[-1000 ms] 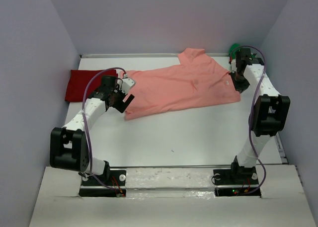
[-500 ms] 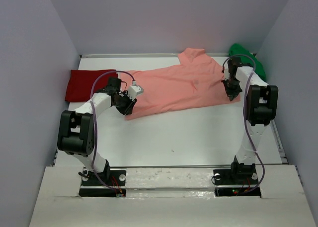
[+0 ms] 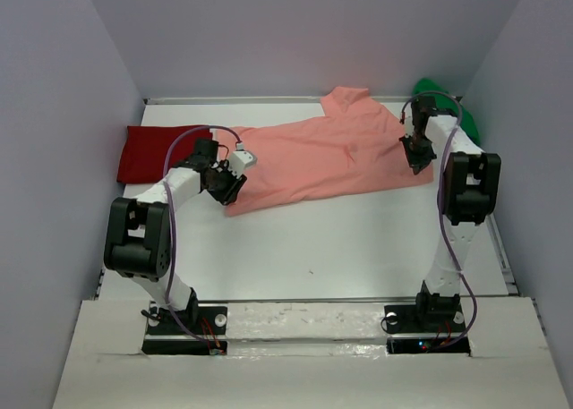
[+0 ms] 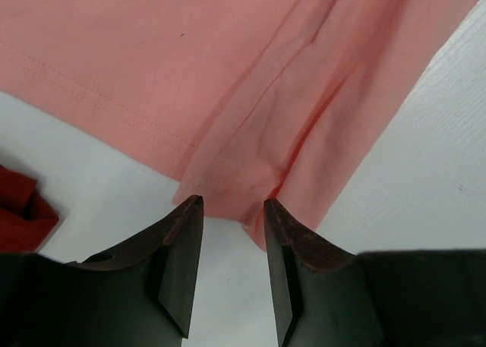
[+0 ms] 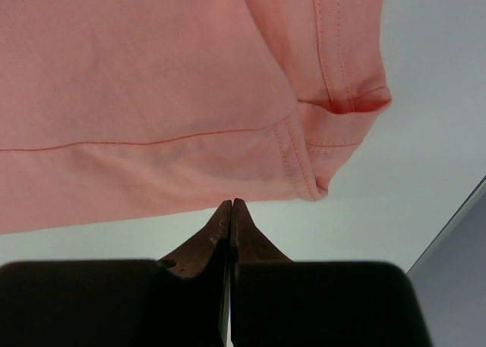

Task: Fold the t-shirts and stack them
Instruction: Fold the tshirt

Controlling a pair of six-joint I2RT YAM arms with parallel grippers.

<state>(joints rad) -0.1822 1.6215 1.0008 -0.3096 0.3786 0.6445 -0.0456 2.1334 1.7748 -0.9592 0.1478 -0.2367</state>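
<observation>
Shirts lie apart: pink shirt [image 3: 331, 154] spread flat on the surface [image 3: 358, 239] for folding, red shirt [image 3: 157, 152] far left, green shirt [image 3: 448, 105] bunched far right. At the pink hem corner the left fingers [image 4: 182, 233] stand apart, likely to pinch it, while the right fingers [image 5: 230, 218], pressed together and empty, wait by the opposite edge.

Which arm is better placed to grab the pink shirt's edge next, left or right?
Left. The left end effector is open, a hem corner of the salmon-pink shirt right at its gap. The right end effector is shut, tips just off the hem; it would have to open first.
</observation>
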